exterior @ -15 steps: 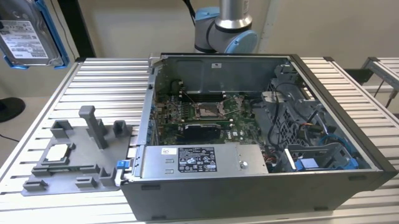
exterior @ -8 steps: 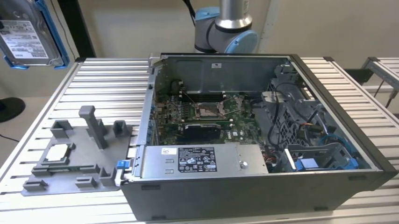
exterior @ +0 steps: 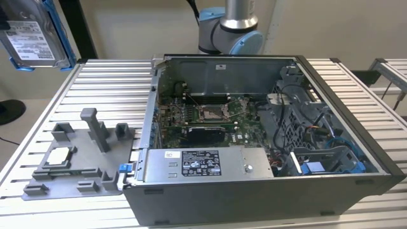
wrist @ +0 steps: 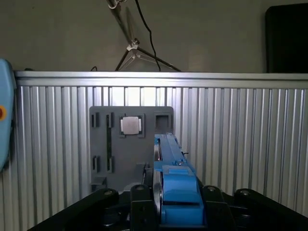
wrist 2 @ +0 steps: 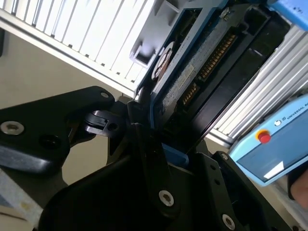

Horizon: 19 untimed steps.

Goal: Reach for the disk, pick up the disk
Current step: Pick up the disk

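Clamped edge-on in the pincer (wrist: 175,195) is the disk (wrist: 168,154), jaws pressed against its flat faces; its long axis points straight out from the pincer, well above the counter (wrist: 240,134) and grey tray (wrist: 130,154).

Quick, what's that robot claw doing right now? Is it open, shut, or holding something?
The gripper: closed, holding the disk by its flat faces, up in the air.

Counts: 1 disk (exterior: 32,36), 1 open PC case (exterior: 254,200), 1 grey fixture plate (exterior: 83,174) at its 9 o'clock, 1 square chip (exterior: 59,155), 1 silver box (exterior: 200,164), 1 arm (exterior: 232,28), 1 blue pendant (wrist 2: 272,144).
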Available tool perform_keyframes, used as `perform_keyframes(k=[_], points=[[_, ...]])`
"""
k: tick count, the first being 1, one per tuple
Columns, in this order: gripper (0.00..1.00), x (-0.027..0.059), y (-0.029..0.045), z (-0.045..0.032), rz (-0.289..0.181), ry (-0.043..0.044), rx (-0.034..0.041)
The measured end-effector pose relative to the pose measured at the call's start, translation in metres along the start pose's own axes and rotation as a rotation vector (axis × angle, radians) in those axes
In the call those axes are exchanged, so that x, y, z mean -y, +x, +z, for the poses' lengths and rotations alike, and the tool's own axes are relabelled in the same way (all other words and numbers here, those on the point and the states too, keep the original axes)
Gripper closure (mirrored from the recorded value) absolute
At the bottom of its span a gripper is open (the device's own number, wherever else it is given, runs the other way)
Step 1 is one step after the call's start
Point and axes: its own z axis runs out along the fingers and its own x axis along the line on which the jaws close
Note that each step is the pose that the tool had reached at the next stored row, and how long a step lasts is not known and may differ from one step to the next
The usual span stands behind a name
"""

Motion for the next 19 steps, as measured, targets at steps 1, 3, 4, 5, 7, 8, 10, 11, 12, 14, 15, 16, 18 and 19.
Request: perform_keyframes(k=[1, 3, 4, 5, 7, 8, 10, 11, 12, 14, 15, 16, 18, 19], points=[[1.0, 0.0023, 0.0, 0.0, 0.0, 0.0001, -0.0005], [1.0, 0.0062, 0.0, 0.0, 0.0, 0.0, -0.0013], [1.0, 0.0082, -0.0001, 0.0, 0.0, 0.0001, -0.0017], [1.0, 0.01, -0.0001, 0.0, 0.0, 0.0001, -0.0021], [1.0, 0.0139, -0.0001, 0.0, 0.0, 0.0, -0.003], [1.0, 0.0157, -0.0001, 0.0, 0.0, 0.0001, -0.0034], [1.0, 0.0197, -0.0001, -0.0001, 0.0, 0.0, -0.0043], [1.0, 0.0218, -0.0002, 0.0, 0.0, 0.0001, -0.0047], [1.0, 0.0239, -0.0002, 0.0, 0.0, 0.0001, -0.0051], [1.0, 0.0285, -0.0002, -0.0001, 0.0, 0.0001, -0.006], [1.0, 0.0307, -0.0002, 0.0, 0.0, 0.0001, -0.0064], [1.0, 0.0329, -0.0003, 0.0, 0.0, 0.0002, -0.0068], [1.0, 0.038, -0.0003, -0.0001, 0.0, 0.0, -0.0078], [1.0, 0.0405, -0.0003, -0.0001, 0.0, 0.0001, -0.0082]])
